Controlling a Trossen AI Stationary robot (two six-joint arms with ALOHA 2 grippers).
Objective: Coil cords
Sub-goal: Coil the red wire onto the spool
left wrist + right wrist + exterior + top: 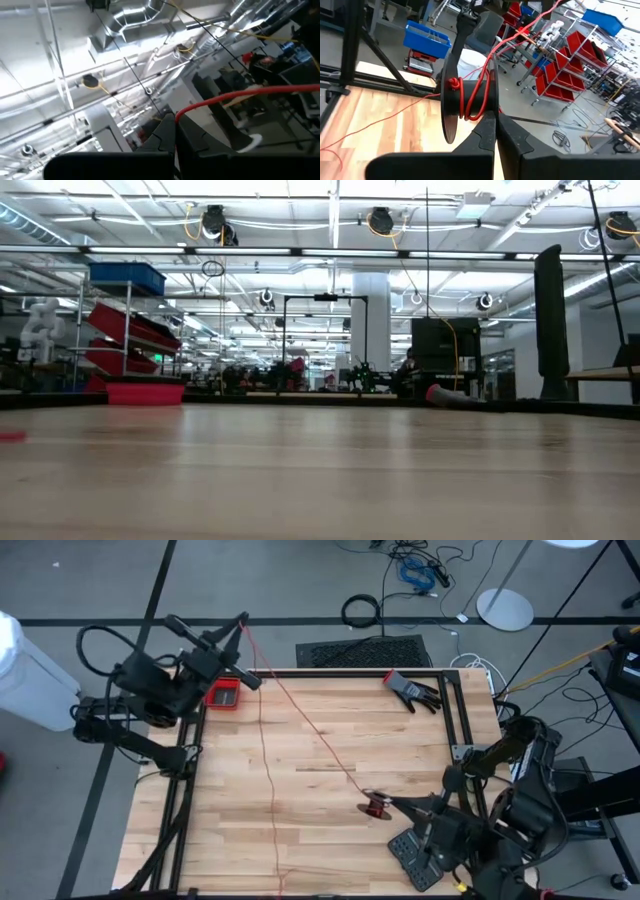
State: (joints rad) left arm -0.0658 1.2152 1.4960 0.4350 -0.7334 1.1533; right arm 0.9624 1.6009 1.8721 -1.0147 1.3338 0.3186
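We see left pincer [243, 620] raised past tabletop's [320, 760] far left corner, clamped on red cord [300, 715]. Cord runs diagonally across tabletop to black spool [470, 97], few turns wound on. Right pincer [385, 802] closed, gripping spool near right front. Second strand trails toward front edge.

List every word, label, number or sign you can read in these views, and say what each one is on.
None can be read in any view.
The red cord, the black spool it winds on and the red bin show no lettering.
Bins and racks in the room behind are too far off to show any.
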